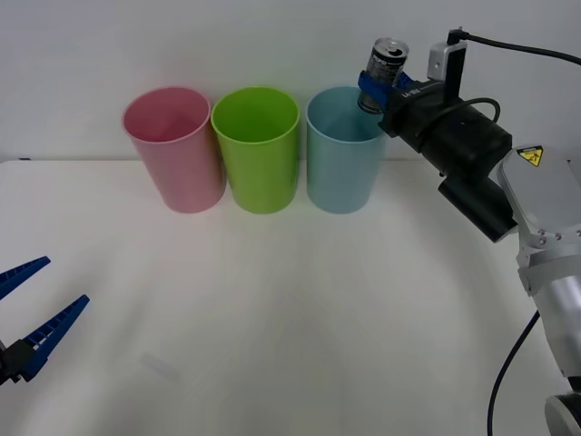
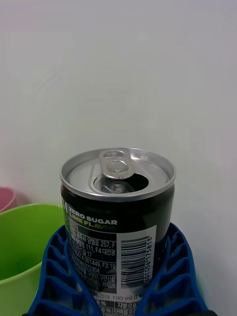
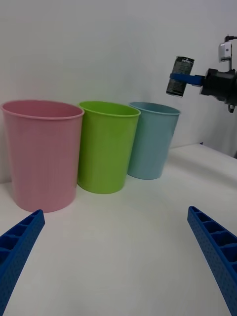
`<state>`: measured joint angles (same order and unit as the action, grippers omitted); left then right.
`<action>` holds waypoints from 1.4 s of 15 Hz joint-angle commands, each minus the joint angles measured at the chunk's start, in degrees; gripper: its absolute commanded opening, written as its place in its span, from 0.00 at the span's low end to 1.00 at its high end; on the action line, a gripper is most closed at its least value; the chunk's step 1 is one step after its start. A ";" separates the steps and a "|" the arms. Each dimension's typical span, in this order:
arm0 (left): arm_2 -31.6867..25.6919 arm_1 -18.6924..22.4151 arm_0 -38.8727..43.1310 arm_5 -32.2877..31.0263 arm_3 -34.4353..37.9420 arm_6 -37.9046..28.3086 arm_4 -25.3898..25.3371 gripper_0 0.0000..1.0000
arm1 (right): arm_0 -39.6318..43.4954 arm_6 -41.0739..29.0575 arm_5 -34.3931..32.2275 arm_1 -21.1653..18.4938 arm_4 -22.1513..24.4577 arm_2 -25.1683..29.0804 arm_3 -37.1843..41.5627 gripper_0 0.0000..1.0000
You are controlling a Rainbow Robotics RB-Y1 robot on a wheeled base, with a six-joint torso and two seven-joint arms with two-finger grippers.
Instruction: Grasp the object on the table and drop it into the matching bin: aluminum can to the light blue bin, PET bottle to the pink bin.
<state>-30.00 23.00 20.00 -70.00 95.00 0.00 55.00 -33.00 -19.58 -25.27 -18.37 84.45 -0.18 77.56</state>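
Observation:
The aluminum can (image 1: 387, 64), dark-sided with a silver pull-tab top (image 2: 117, 170), is held upright in the air by my right gripper (image 1: 374, 91), which is shut on it. It hangs above the right rim of the light blue bin (image 1: 342, 150), also seen in the left wrist view (image 3: 178, 75) beside that bin (image 3: 152, 139). The pink bin (image 1: 174, 147) stands at the left end of the row. My left gripper (image 1: 27, 313) is open, high over the table (image 1: 272, 318) at the near left, with blue fingers (image 3: 215, 247) spread wide.
A lime green bin (image 1: 257, 147) stands between the pink and light blue bins, all three close together along the table's far edge by a white wall. The right arm's black wrist and cable reach in from the right.

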 commanded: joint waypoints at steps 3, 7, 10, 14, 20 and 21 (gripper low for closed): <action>0.00 0.00 0.00 0.00 0.00 0.00 0.00 1.00 | -7.08 0.95 1.63 2.99 1.60 0.01 -9.36 0.00; 0.00 0.00 0.00 0.00 0.00 0.00 0.00 1.00 | -9.19 1.39 2.42 3.69 1.86 -0.17 -12.88 0.00; 0.00 0.00 0.00 0.00 0.00 0.00 0.00 1.00 | -9.45 1.39 2.86 3.69 1.86 -0.87 -12.96 0.00; 0.00 0.00 0.00 0.00 0.00 0.00 0.00 1.00 | -9.45 1.74 2.86 3.69 1.86 -0.96 -12.88 0.65; 0.00 0.00 0.00 0.00 0.00 0.00 0.00 1.00 | -9.45 3.15 2.42 3.69 1.42 -1.05 -12.88 1.00; 0.00 0.00 0.00 0.00 0.00 0.00 0.00 1.00 | -9.28 3.32 2.15 3.69 1.42 -1.05 -12.79 1.00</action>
<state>-30.00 23.00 20.00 -70.00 95.00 0.00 55.00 -42.41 -16.41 -22.90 -14.67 85.93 -1.23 64.70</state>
